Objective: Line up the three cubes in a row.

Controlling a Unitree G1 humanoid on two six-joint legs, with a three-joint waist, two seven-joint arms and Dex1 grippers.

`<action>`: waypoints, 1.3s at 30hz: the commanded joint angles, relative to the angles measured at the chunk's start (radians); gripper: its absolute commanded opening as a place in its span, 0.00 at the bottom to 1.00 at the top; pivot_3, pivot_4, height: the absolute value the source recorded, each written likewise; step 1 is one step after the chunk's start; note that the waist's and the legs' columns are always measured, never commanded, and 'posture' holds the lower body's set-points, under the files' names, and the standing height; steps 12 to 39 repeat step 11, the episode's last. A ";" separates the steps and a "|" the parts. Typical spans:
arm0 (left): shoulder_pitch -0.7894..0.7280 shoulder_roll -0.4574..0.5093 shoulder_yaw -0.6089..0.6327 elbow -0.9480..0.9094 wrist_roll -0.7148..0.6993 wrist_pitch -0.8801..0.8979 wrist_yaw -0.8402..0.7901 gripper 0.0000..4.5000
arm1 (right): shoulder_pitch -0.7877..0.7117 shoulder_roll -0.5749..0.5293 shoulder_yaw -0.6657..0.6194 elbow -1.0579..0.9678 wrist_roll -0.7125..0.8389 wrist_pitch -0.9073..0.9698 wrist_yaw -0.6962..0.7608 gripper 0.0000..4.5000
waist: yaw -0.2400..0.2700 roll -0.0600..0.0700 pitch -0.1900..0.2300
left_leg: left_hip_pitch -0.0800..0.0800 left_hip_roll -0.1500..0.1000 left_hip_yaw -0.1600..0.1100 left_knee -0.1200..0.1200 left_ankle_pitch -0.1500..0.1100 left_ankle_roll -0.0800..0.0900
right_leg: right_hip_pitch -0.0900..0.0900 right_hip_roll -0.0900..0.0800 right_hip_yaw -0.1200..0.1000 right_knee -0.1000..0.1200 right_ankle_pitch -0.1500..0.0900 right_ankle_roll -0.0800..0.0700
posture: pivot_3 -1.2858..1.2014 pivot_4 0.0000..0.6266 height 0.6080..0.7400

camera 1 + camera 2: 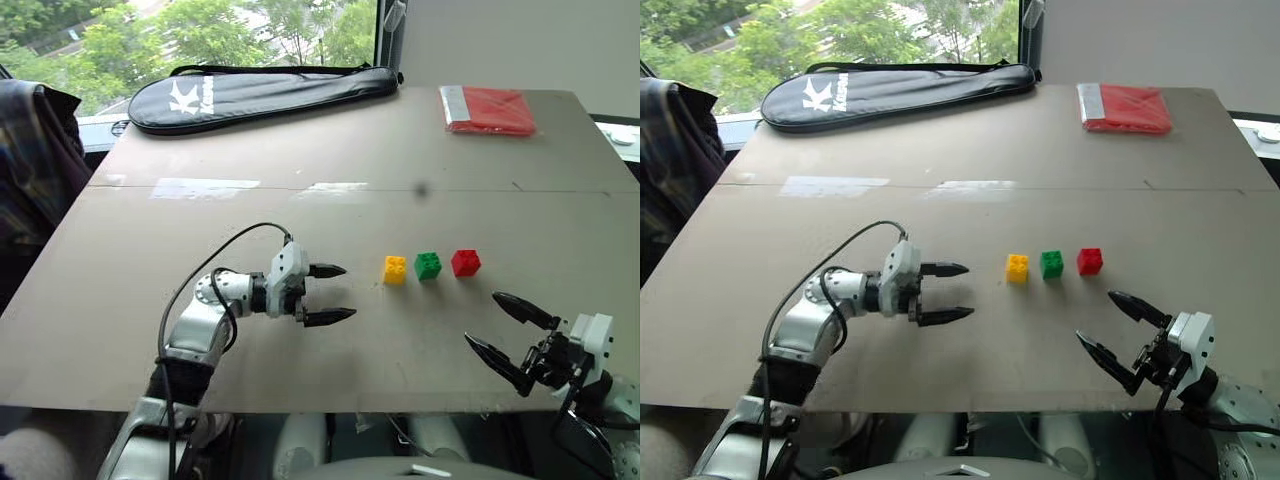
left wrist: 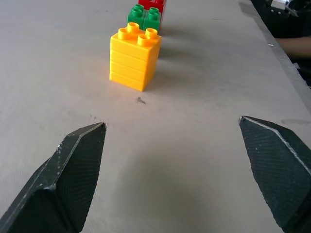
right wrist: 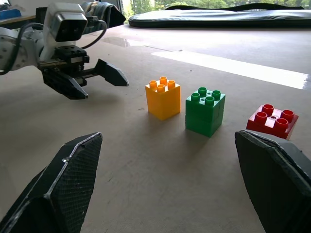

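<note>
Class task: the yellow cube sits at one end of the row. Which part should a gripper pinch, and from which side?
Pinch the yellow cube by its two flat faces clear of the green cube, coming from its open end, where the open left gripper is.

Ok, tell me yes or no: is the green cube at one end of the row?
No, the green cube sits in the middle, with the yellow cube on one side and the red cube on the other.
</note>
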 commanded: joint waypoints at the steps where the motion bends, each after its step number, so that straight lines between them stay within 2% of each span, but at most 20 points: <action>1: 0.133 0.009 0.075 -0.188 -0.025 0.074 0.138 0.99 | -0.011 -0.019 -0.038 0.040 0.014 -0.021 0.039 1.00 | 0.002 0.000 0.000 | 0.000 0.000 0.000 0.000 0.000 0.000 | 0.000 -0.001 0.000 0.000 -0.001 0.001 | 0.52 0.24 0.76; 6: 0.380 -0.007 0.110 -0.315 0.065 0.059 0.325 0.99 | -0.044 -0.041 -0.063 0.136 0.011 -0.036 0.092 1.00 | 0.012 0.001 -0.001 | 0.002 0.000 0.001 0.000 0.000 0.000 | 0.000 -0.001 0.001 0.000 -0.002 0.004 | 0.52 0.24 0.76; 10: 0.475 -0.021 0.105 -0.336 0.085 0.026 0.393 0.99 | -0.069 -0.063 -0.067 0.187 0.000 -0.047 0.130 1.00 | 0.014 0.006 -0.004 | 0.002 0.000 0.002 0.000 0.000 0.000 | 0.000 0.000 0.001 0.000 -0.002 0.004 | 0.52 0.24 0.76; 39: 0.482 -0.022 0.105 -0.336 0.080 0.016 0.396 0.99 | -0.077 -0.066 -0.067 0.194 0.000 -0.046 0.134 1.00 | 0.014 0.006 -0.004 | 0.002 0.000 0.002 0.000 0.000 0.000 | 0.000 0.000 0.001 0.000 -0.002 0.004 | 0.52 0.24 0.76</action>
